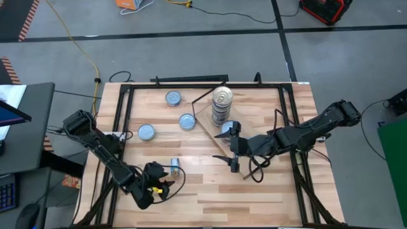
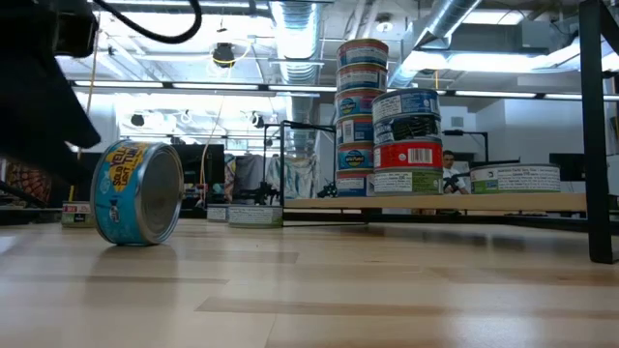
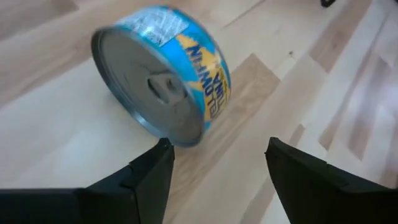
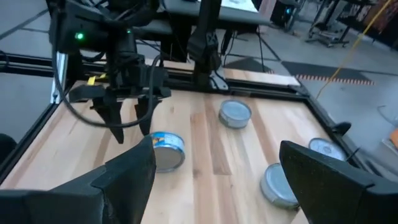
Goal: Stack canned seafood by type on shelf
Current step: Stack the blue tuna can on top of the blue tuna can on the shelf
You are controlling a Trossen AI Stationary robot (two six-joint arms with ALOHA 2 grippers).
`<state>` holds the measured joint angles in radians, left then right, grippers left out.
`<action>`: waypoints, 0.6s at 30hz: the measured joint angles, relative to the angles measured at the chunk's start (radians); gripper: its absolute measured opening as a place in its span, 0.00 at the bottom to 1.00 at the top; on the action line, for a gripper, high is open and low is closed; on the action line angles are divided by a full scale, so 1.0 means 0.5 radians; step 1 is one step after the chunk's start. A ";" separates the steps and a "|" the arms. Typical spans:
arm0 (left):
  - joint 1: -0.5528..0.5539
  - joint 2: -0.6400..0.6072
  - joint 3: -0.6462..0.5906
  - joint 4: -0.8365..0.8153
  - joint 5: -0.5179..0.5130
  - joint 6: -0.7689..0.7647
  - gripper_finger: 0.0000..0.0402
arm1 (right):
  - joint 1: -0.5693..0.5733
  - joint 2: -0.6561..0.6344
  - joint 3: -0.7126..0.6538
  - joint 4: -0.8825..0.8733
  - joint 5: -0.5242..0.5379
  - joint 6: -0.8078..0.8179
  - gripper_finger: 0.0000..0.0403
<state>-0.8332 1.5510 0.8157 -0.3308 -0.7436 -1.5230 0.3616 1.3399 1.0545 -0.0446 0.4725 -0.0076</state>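
Observation:
A blue-and-yellow tin stands on its rim on the table near the front left, its silver lid facing my left gripper. My left gripper is open just short of it, and the tin stands beside the fingertips, not between them. Three more tins lie flat at the far left. The shelf holds two stacks of tins and a single tin. My right gripper hangs open in front of the shelf, with nothing between its fingers.
Dark metal frame rails run along the table's sides and far edge. A black cable loops below my right arm. Bare planks lie at the table's near middle and near right.

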 joint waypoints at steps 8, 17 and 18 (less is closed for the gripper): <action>0.023 0.321 0.636 -0.728 0.031 0.251 0.56 | -0.093 0.000 0.006 -0.011 0.001 -0.084 0.91; -0.015 0.409 0.943 -1.257 0.089 -0.025 0.56 | -0.141 0.000 0.006 0.122 -0.001 -0.222 0.91; -0.019 0.407 0.929 -1.254 0.089 -0.052 0.56 | -0.140 0.000 0.006 0.147 -0.007 -0.242 0.91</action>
<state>-0.8425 1.7547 1.2802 -0.9578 -0.6992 -1.5489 0.2916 1.3399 1.0576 0.0288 0.4688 -0.1288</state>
